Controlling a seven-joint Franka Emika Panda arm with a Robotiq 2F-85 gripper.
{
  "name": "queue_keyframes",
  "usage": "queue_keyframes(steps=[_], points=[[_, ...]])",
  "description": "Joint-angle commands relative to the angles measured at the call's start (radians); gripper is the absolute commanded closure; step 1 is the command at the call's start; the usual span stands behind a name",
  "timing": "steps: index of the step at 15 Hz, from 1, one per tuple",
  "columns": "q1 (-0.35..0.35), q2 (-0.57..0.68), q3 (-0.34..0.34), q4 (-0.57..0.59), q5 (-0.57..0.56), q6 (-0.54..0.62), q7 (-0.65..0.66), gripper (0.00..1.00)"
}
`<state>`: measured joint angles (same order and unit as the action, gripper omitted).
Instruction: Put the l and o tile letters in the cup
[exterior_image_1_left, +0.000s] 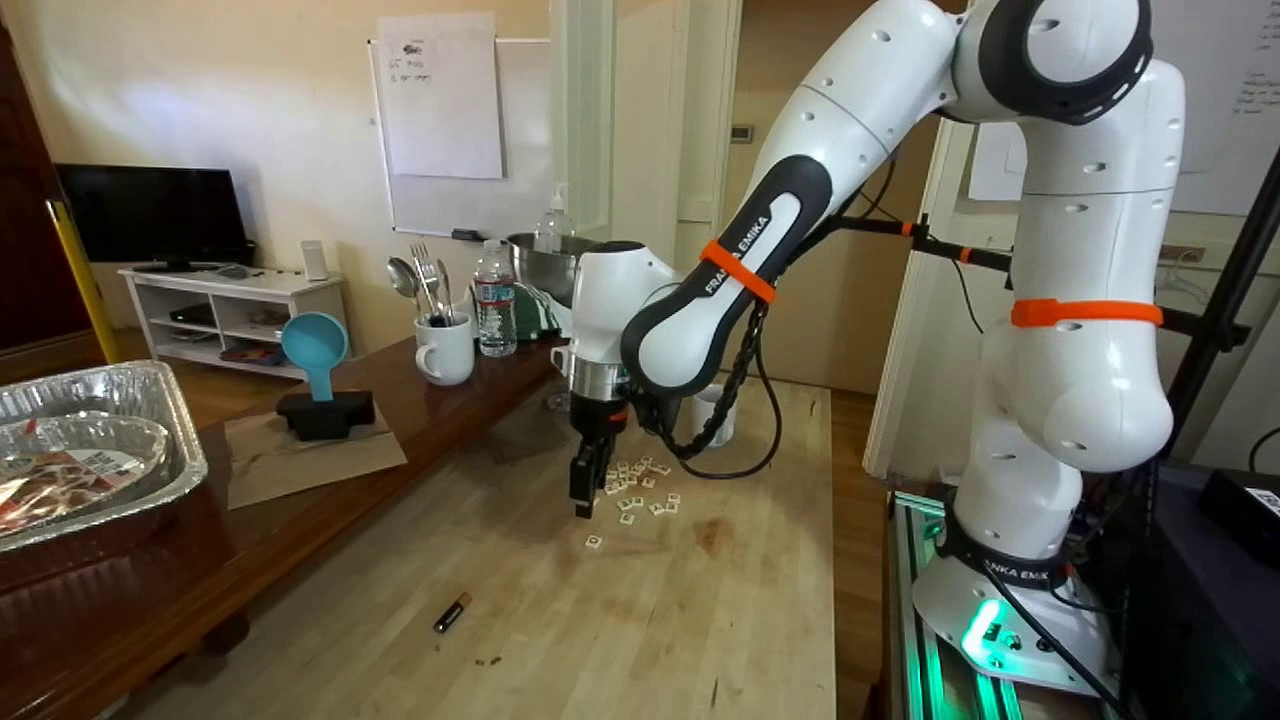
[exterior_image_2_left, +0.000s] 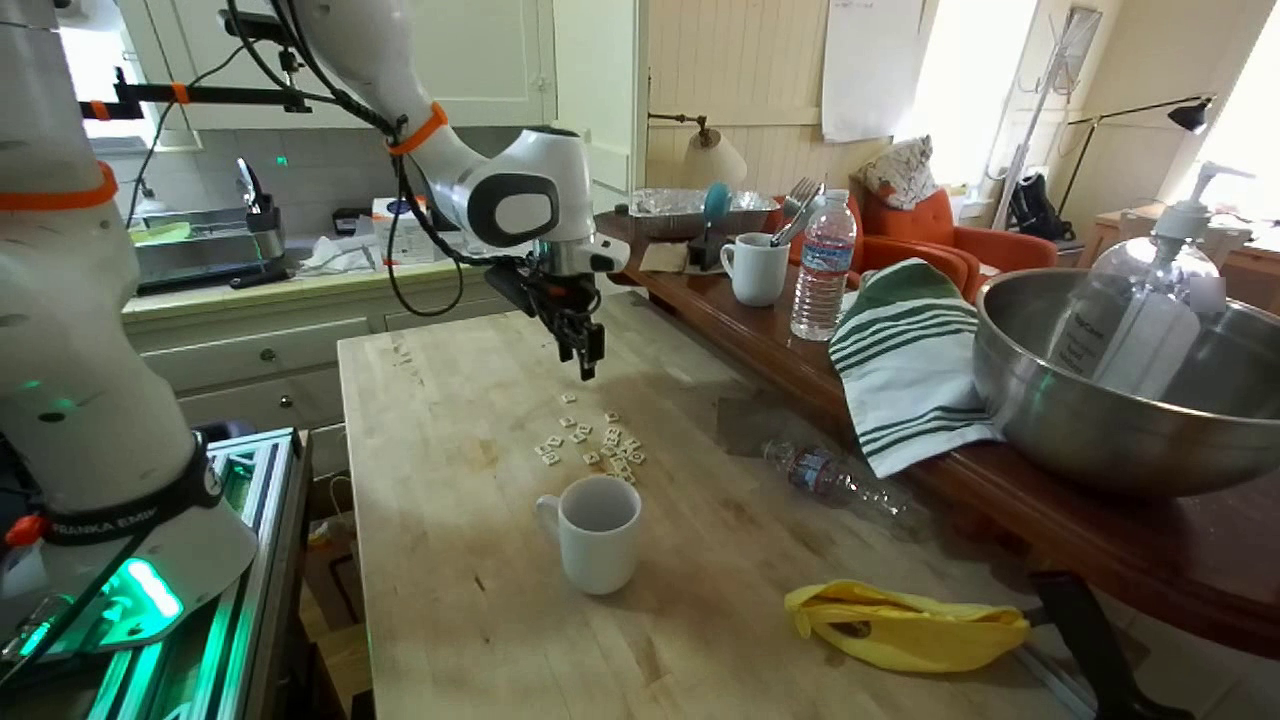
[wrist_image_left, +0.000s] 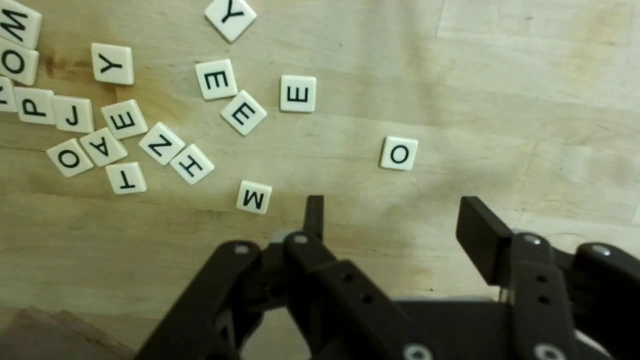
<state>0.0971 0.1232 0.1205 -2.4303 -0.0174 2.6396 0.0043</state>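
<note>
Closest to the lens in the wrist view is the hand, its fingers spread wide with nothing gripped, only bare wood showing between them. It seems to hang clear above the counter. Just ahead of the hand, in line with the gap, an O tile lies face up, apart from the others. Off to the hand's left, in the same view, tiles crowd into a cluster, with a second O tile in it and a third O tile farther out. Beyond that cluster from the hand, in an exterior view, the white cup stands upright.

So the O, by my reading, has yet to be delivered. The L is less certain: no L tile can be read among the letters in sight, so it may be in the cup or out of view. The cup's floor is hidden behind its near wall, and a cable crosses in front of it in an exterior view. A tile at the hand's far left is cut off; in both exterior views the letters are too small to read. A brown shape low on the hand's left is too blurred to name.
</note>
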Motion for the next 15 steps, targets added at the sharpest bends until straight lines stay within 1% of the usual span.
queue_keyframes(steps=[1,2,3,8,9,10,14,15], points=[[0.002,0.078,0.004,0.049,0.014,-0.018,-0.049,0.33],[0.003,0.09,0.005,0.057,0.011,-0.022,-0.051,0.35],[0.005,0.101,0.005,0.063,0.006,-0.023,-0.052,0.34],[0.008,0.141,0.004,0.088,0.003,-0.02,-0.032,0.42],[0.012,0.146,0.001,0.09,-0.005,-0.019,-0.023,0.42],[0.014,0.151,0.002,0.093,-0.003,-0.023,-0.017,0.45],[0.027,0.165,-0.007,0.095,-0.02,-0.024,0.01,0.43],[0.032,0.167,-0.01,0.094,-0.027,-0.018,0.02,0.44]])
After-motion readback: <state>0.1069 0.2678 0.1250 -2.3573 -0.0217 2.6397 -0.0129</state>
